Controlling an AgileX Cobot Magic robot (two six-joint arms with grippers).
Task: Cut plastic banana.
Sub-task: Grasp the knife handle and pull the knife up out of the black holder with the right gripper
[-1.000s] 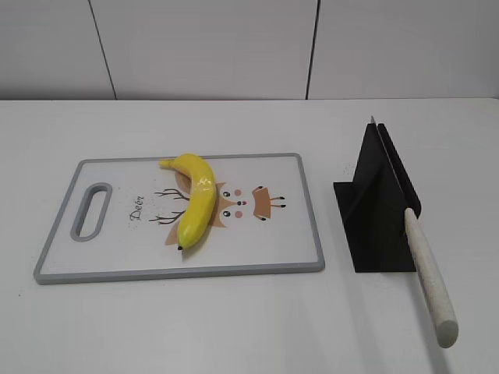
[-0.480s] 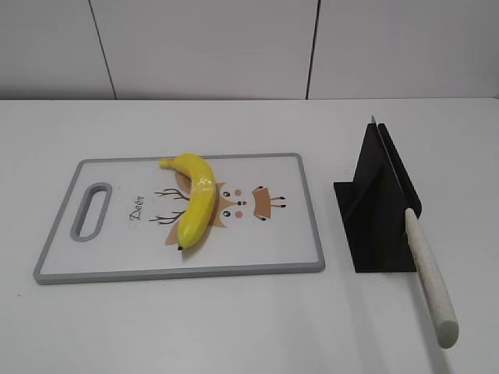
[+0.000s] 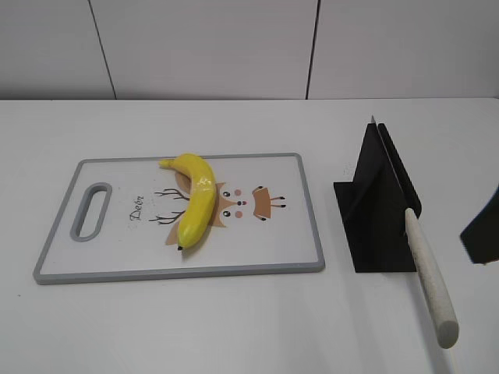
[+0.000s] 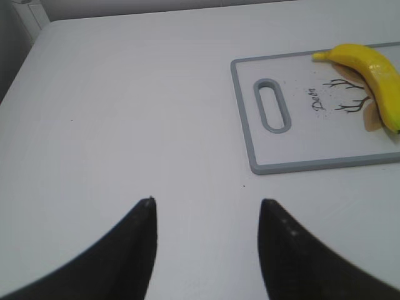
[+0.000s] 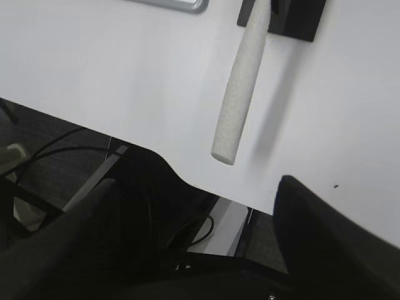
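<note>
On the bench (image 3: 234, 319), the plastic banana (image 3: 195, 204) lies uncut across a cutting board (image 3: 257, 167), ready for slicing. Nearby, a knife (image 3: 425, 269) rests in its black stand (image 3: 374, 210), handle outward for grasping. Both the left hand (image 4: 206, 250) and the right hand (image 5: 194, 250) stand wide and empty.

- The cutting board (image 3: 117, 261) bears one readable word, "Deer", in dark slanted script just right of its handle slot (image 3: 91, 210).
- In the exterior view the word runs upward along the board, beside the antler drawing (image 3: 168, 206) of the cartoon deer face (image 3: 242, 204).
- In the left wrist view the same word (image 4: 318, 98) shows again on the board, between the slot and the antlers.
- No other text, number or brand can be read.
</note>
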